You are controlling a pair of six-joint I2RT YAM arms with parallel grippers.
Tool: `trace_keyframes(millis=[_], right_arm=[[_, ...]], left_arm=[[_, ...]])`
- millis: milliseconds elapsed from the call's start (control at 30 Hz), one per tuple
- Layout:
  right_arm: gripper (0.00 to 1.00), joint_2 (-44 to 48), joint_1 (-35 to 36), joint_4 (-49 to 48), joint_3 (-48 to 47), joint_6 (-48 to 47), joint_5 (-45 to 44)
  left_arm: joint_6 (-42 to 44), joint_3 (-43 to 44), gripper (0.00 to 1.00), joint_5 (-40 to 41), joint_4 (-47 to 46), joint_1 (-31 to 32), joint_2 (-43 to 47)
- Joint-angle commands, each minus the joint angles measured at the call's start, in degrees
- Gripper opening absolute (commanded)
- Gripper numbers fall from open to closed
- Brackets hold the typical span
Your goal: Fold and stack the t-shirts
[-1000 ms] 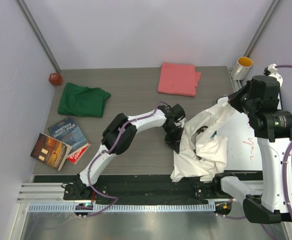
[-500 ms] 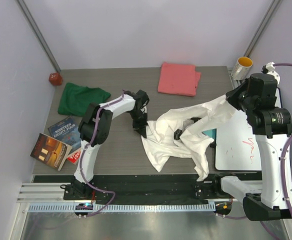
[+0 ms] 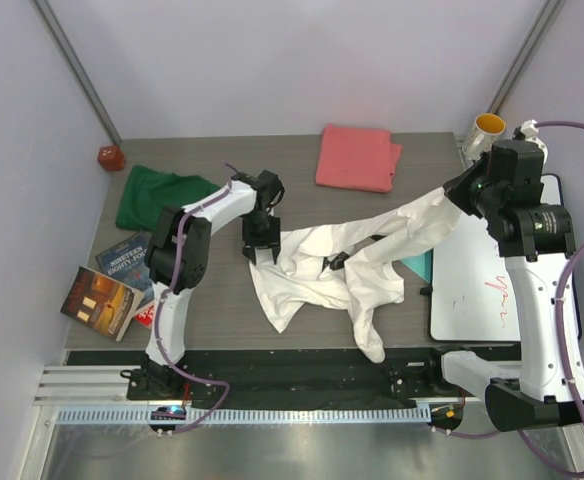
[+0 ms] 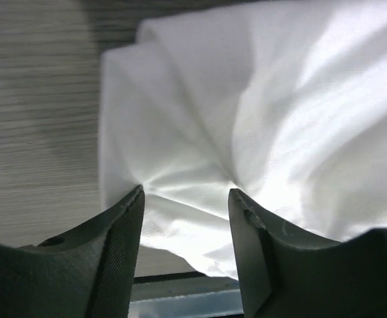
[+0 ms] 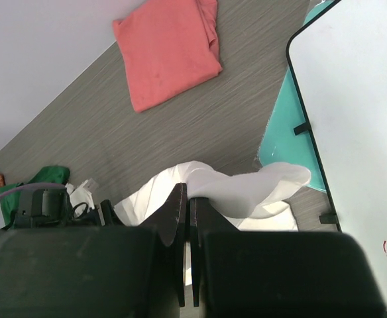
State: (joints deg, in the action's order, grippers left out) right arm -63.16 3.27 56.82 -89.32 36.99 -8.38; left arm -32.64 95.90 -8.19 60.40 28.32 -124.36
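Now: white shirt (image 3: 337, 270) stretched mid-table between both grippers.
Left gripper (image 3: 261, 243) is opening low at its left edge; right gripper (image 3: 461, 194) clamps the other end, raised. Judgement: once both grip it, pull apart evenly, keep tension, lower flat clear of the green shirt (image 3: 160, 199) and pink shirt (image 3: 356, 157).

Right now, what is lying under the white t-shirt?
Under the white t-shirt the grey table shows around it, and a teal sheet's corner peeks out. Anything beneath the bunched middle is covered.

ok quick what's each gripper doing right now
Left gripper: opening at a bunch of the white shirt.
Right gripper: shut on the white shirt's other end, lifted off the table.
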Motion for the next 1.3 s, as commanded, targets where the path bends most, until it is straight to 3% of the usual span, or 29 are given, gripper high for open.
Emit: trace_keyframes(millis=[0, 267, 500, 767, 1267], right_arm=[[0.01, 0.23, -0.10, -4.34, 0.20, 0.97, 0.30], [0.01, 0.31, -0.02, -5.93, 2.48, 2.82, 1.79], [0.01, 0.75, -0.02, -6.46, 3.36, 3.17, 1.53], [0.01, 1.02, -0.02, -6.54, 3.89, 3.44, 1.35], [0.01, 0.93, -0.10, -6.63, 4.86, 3.79, 1.17]], left_arm=[[1.35, -1.33, 0.56, 8.63, -2.65, -0.98, 6.84], [1.00, -2.38, 0.56, 13.19, -2.39, -0.98, 10.53], [2.76, -2.56, 0.55, 2.48, -7.49, 1.20, 9.75], [4.96, 0.95, 0.55, -0.07, -8.72, 9.21, 4.92], [6.19, -1.06, 0.55, 0.19, -9.77, 10.27, 3.60]])
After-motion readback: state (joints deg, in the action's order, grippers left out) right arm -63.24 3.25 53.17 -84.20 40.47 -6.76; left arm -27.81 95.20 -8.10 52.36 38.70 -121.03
